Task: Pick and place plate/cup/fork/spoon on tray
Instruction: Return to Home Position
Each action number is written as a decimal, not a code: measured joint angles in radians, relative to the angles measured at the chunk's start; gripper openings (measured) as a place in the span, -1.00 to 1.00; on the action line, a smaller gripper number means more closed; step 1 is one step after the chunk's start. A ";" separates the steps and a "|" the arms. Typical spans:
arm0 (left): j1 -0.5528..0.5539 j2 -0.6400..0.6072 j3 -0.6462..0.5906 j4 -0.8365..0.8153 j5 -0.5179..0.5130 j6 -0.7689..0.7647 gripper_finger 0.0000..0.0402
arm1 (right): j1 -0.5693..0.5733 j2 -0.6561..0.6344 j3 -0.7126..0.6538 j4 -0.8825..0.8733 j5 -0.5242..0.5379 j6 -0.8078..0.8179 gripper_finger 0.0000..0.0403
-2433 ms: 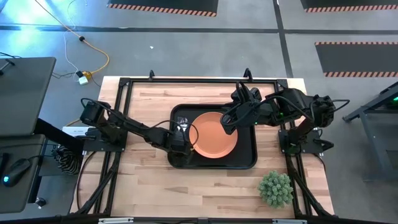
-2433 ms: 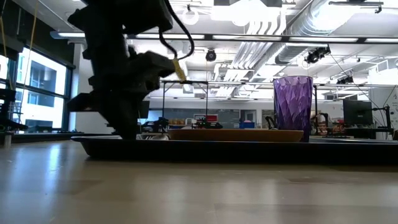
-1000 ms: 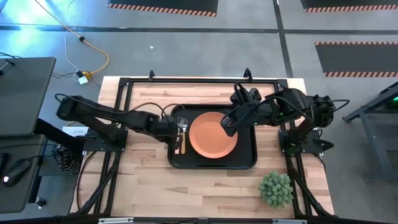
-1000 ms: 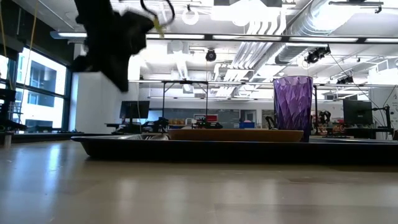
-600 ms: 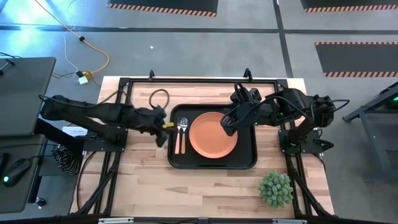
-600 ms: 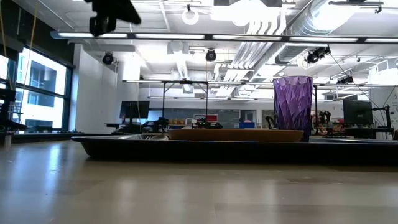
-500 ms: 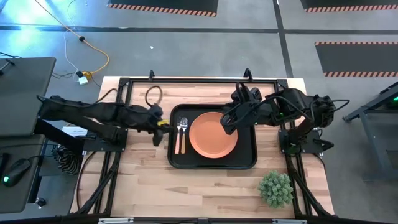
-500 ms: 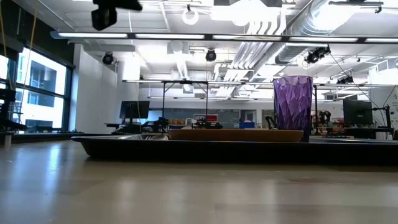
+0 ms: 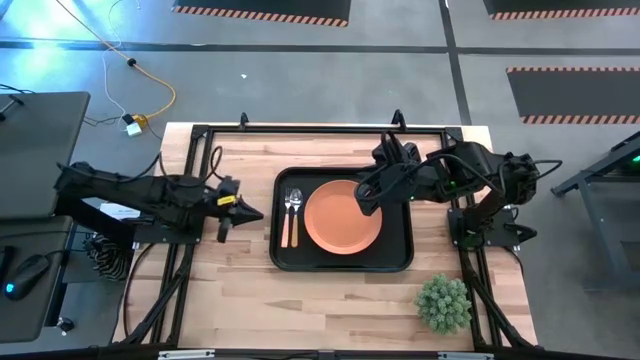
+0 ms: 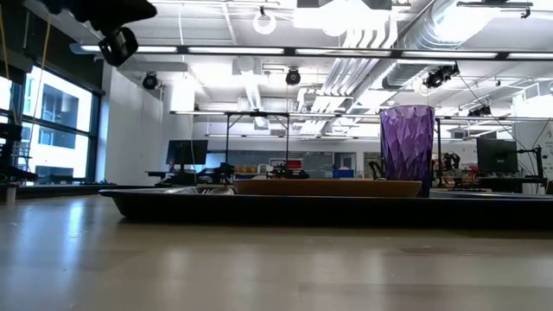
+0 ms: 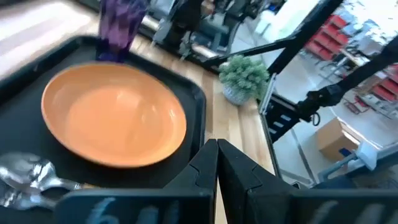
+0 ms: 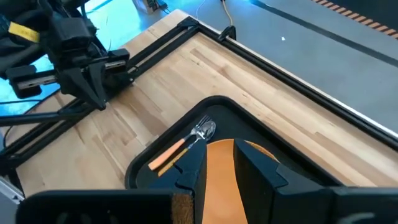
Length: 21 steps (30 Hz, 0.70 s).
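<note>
The black tray (image 9: 400, 262) sits mid-desk holding the orange plate (image 9: 343, 215), the fork (image 9: 293, 217) and spoon (image 9: 285, 216) side by side left of it. The left hand (image 9: 244, 212), fingers together, hovers left of the tray. The right hand (image 9: 366, 203) is over the plate's far edge, fingers slightly apart.

No legible text, labels, brands, numbers or signs in any view. Striped orange-and-black floor markings (image 9: 262, 11) along the top edge of the high view carry no characters. A yellow tag on the left arm (image 12: 20, 29), upper left of the right wrist view, shows no readable print.
</note>
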 joint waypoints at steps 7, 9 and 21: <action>-0.016 -0.176 -0.106 0.036 -0.001 0.082 -1.00 | 0.000 0.000 0.000 0.012 -0.004 0.081 -0.65; -0.017 -0.231 -0.130 0.045 0.000 0.097 -1.00 | 0.000 0.000 0.000 0.016 -0.003 0.099 -0.65; -0.017 -0.520 -0.225 0.034 0.005 0.257 -1.00 | 0.000 0.000 0.000 0.096 0.001 0.107 -0.65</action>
